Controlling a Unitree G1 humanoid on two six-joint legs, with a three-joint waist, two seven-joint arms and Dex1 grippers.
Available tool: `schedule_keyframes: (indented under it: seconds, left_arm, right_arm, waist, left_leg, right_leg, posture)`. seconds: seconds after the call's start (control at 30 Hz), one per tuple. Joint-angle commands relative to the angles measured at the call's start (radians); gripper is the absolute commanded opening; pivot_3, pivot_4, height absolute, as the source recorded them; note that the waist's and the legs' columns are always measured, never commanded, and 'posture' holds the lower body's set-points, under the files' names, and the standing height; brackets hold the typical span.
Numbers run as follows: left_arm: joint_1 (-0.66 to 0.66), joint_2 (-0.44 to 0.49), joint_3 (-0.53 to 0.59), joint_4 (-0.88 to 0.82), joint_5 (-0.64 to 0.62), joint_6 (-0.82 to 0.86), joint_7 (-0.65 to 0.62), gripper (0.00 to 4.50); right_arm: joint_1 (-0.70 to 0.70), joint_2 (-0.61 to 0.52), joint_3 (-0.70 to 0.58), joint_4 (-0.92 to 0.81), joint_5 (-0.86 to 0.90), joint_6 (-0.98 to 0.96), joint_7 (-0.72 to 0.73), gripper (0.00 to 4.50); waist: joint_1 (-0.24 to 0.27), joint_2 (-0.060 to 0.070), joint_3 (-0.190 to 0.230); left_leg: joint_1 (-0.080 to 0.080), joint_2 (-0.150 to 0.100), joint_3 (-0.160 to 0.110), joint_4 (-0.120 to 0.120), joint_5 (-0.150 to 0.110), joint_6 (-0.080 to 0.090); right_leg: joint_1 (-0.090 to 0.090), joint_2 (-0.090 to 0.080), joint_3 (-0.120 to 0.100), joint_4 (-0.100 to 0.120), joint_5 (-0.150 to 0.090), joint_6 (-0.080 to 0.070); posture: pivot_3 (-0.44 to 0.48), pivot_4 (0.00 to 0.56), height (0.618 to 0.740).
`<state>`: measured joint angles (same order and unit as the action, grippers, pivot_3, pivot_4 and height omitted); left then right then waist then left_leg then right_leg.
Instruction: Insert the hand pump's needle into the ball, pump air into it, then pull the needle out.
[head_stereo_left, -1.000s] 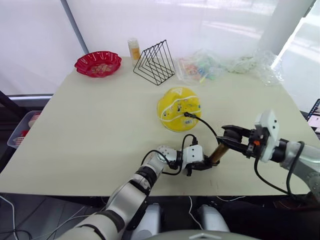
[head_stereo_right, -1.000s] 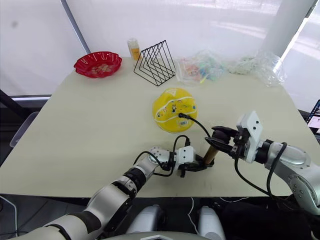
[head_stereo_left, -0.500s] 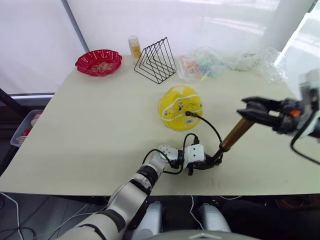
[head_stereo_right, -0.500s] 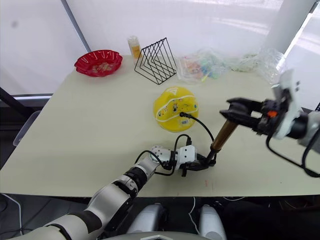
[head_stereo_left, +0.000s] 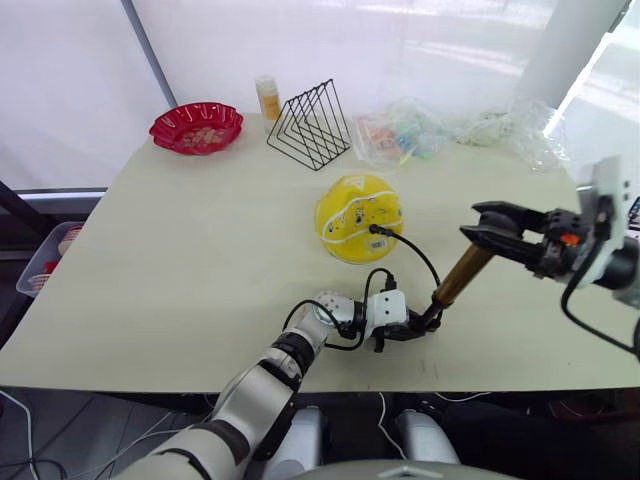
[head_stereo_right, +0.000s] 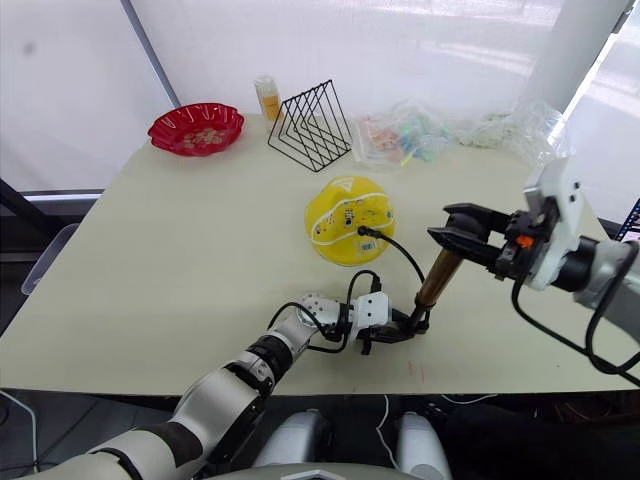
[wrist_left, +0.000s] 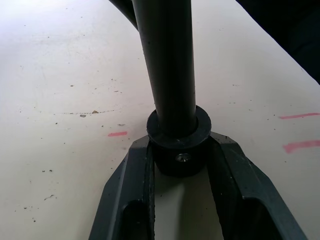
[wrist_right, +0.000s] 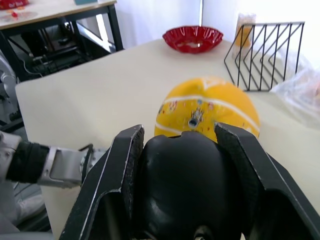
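Near the front edge of the surface (head_stereo_left: 150, 280), the left gripper (head_stereo_left: 412, 328) has its jaws closed on the black base cap of the hand pump (head_stereo_left: 455, 281), pinning that end down while the brass barrel slants up and away toward the right edge. At the raised end the right gripper (head_stereo_left: 484, 229) has its jaws closed around the black knob handle, as the right wrist view shows, with the knob seated between both fingers. The pumping stroke appears to be the step in hand; to do it well, the right arm should probably drive straight along the barrel's own line, since a sideways push could bend the rod or twist the base out of the left grip, and the left arm should keep the base cap planted so the hose (head_stereo_left: 415, 258) does not drag. That hose arcs from the base to the ball (head_stereo_left: 358, 217), which sits around the middle of the surface; the needle (head_stereo_left: 372, 229) looks seated in the ball's side, though its pin is too fine to see. By count: one pump, one hose, one yellow ball. Along the far edge stand one red scalloped bowl (head_stereo_left: 196, 127), one small bottle (head_stereo_left: 267, 98), one black wire rack (head_stereo_left: 309, 125), and a heap of clear plastic bags (head_stereo_left: 460, 130) whose number I cannot tell.
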<state>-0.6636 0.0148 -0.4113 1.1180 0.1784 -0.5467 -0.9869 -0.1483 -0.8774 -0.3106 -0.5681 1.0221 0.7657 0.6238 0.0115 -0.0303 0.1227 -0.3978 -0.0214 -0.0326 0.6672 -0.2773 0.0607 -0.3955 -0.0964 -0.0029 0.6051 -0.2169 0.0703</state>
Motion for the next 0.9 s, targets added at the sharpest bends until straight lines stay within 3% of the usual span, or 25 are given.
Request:
schedule_keyframes:
  seconds: [0.03, 0.13, 0.27, 0.43, 0.63, 0.8, 0.9]
  left_arm:
    - [0.061, 0.047, -0.068, 0.112, 0.103, 0.055, -0.018, 1.0]
    - [0.06, 0.046, -0.07, 0.112, 0.104, 0.054, -0.018, 1.0]
    - [0.059, 0.046, -0.071, 0.112, 0.105, 0.054, -0.018, 1.0]
    - [0.06, 0.044, -0.074, 0.113, 0.107, 0.052, -0.021, 1.0]
    - [0.061, 0.04, -0.075, 0.117, 0.11, 0.051, -0.021, 1.0]
    - [0.061, 0.037, -0.075, 0.119, 0.111, 0.05, -0.018, 1.0]
    - [0.061, 0.036, -0.075, 0.119, 0.111, 0.05, -0.018, 1.0]
  right_arm:
    - [0.084, 0.058, 0.128, 0.052, -0.156, -0.049, -0.013, 1.82]
    - [0.148, 0.085, 0.198, 0.08, -0.275, -0.137, 0.021, 1.82]
    - [0.129, 0.091, 0.134, 0.053, -0.251, -0.169, 0.042, 1.82]
    - [-0.012, -0.016, -0.087, 0.042, -0.046, -0.078, 0.046, 1.82]
    - [-0.169, -0.19, -0.288, 0.116, 0.205, 0.075, 0.029, 1.82]
    - [-0.227, -0.237, -0.329, 0.143, 0.306, 0.137, -0.02, 1.82]
    - [-0.156, -0.205, -0.267, 0.078, 0.259, 0.144, -0.032, 1.82]
  waist:
    - [0.0, 0.0, -0.001]
    - [0.0, -0.001, -0.004]
    - [0.001, 0.0, -0.003]
    - [0.003, 0.01, 0.005]
    - [0.006, 0.012, 0.011]
    - [0.006, 0.011, 0.011]
    - [0.006, 0.011, 0.011]
  left_leg:
    - [0.0, 0.0, 0.0, 0.0, 0.0, 0.0]
    - [0.0, 0.0, 0.0, 0.0, 0.0, 0.0]
    - [0.0, 0.0, 0.0, 0.0, 0.0, 0.0]
    - [-0.001, -0.001, 0.0, 0.001, 0.0, 0.0]
    - [-0.004, -0.002, -0.001, 0.002, 0.0, 0.0]
    - [-0.004, -0.002, -0.001, 0.002, 0.0, 0.0]
    - [-0.004, -0.002, -0.001, 0.002, 0.0, 0.0]
  right_leg:
    - [0.0, 0.0, 0.0, 0.0, 0.0, 0.0]
    - [0.0, 0.0, 0.0, 0.0, 0.0, -0.001]
    - [0.0, 0.0, -0.001, 0.0, 0.0, -0.001]
    - [0.0, 0.0, -0.001, 0.0, 0.0, -0.001]
    - [0.0, -0.001, -0.002, 0.0, 0.0, 0.0]
    - [0.0, -0.001, -0.002, -0.001, 0.0, 0.0]
    - [0.0, -0.002, -0.002, -0.001, 0.0, 0.0]
  posture:
    - [0.0, 0.15, 0.737]
    - [0.0, 0.15, 0.737]
    - [0.0, 0.15, 0.737]
    - [0.0, 0.15, 0.737]
    - [0.0, 0.15, 0.737]
    - [0.0, 0.15, 0.737]
    - [0.0, 0.15, 0.737]
